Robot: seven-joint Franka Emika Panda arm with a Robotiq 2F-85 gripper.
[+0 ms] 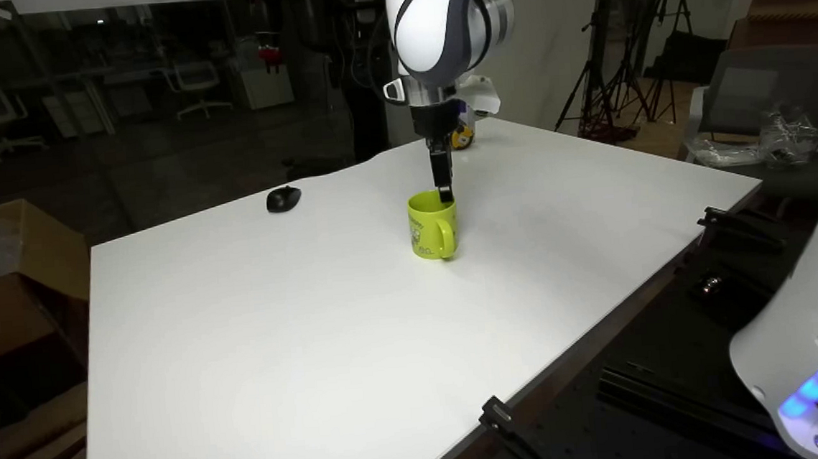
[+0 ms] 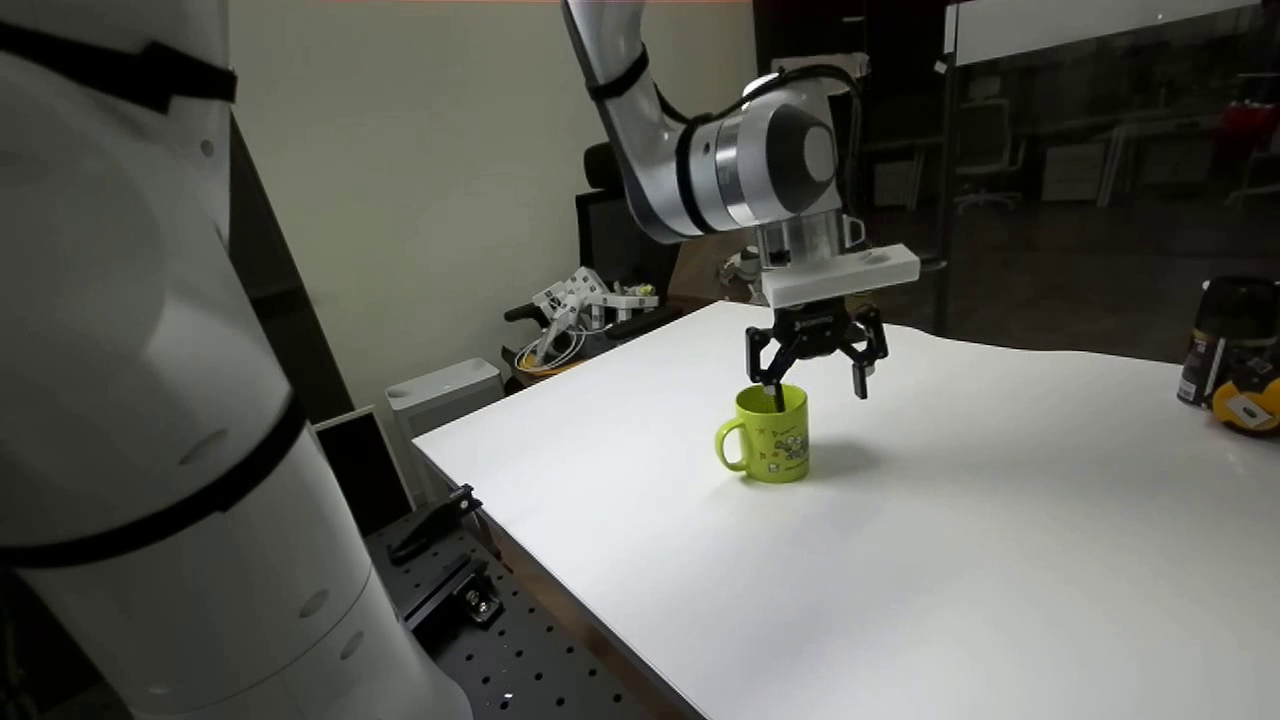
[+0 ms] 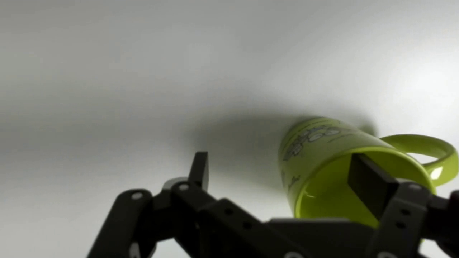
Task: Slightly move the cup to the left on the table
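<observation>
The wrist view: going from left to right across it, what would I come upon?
One black fingertip → the printed drawing on the yellow-green cup → the other black fingertip, reaching inside that cup → the cup's handle.

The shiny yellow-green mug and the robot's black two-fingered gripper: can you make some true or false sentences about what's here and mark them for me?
1. The short, cylindrical yellow-green mug stands upright on the large, flat white table. True.
2. The black two-fingered gripper is shut. False: its two fingers stand apart.
3. One finger reaches down inside the mug. True.
4. The mug has no handle. False: a curved yellow-green handle sticks out from its side.
5. A small, rounded black object lies on the table, apart from the mug. True.
</observation>
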